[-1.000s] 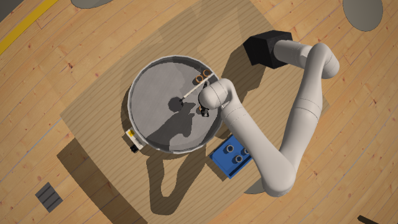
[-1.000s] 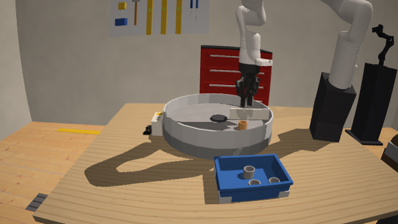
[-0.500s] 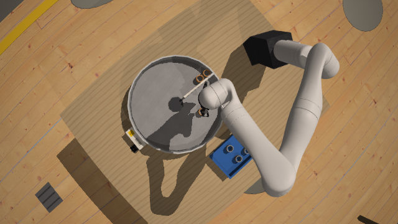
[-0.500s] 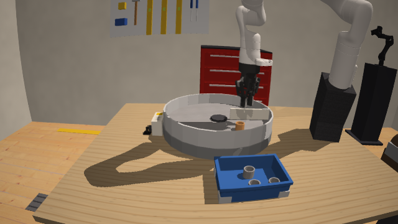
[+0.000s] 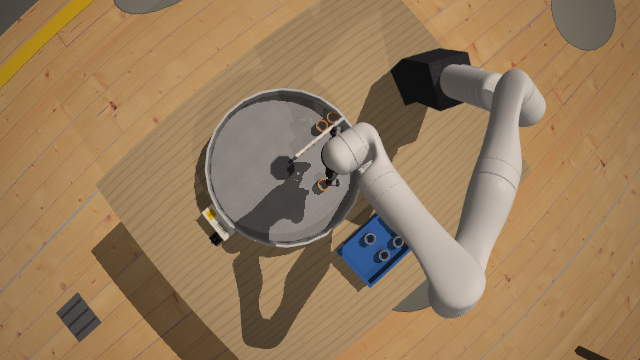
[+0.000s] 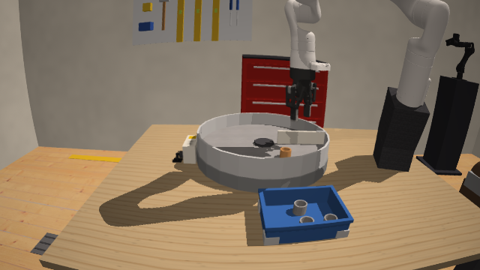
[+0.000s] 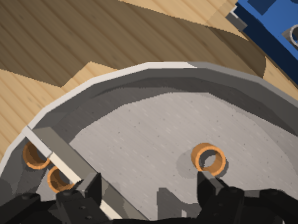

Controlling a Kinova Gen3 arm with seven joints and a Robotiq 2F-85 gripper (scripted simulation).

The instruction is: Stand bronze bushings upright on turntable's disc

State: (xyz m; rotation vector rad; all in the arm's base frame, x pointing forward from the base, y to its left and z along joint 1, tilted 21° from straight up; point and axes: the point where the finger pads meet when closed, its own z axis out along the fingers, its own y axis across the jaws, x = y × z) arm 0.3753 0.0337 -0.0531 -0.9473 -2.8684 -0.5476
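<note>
A bronze bushing (image 5: 323, 185) stands upright on an open end on the grey turntable disc (image 5: 260, 150), right of the dark hub (image 5: 281, 167). It also shows in the exterior view (image 6: 286, 151) and the wrist view (image 7: 209, 159). Two more bronze bushings (image 5: 321, 125) (image 5: 332, 117) stand on the disc beyond the white divider bar (image 5: 317, 140). My gripper (image 6: 301, 112) is open and empty, raised above the disc with the bushing below it; its fingers stand apart. Three steel bushings (image 6: 300, 207) (image 6: 307, 220) (image 6: 330, 217) sit in the blue crate (image 6: 307, 211).
The turntable has a raised rim (image 6: 262, 165). A small control box (image 6: 188, 150) sits at its left side. The black arm pedestal (image 6: 399, 139) and a black stand (image 6: 450, 124) are at the right. A red tool cabinet (image 6: 277, 90) stands behind the table.
</note>
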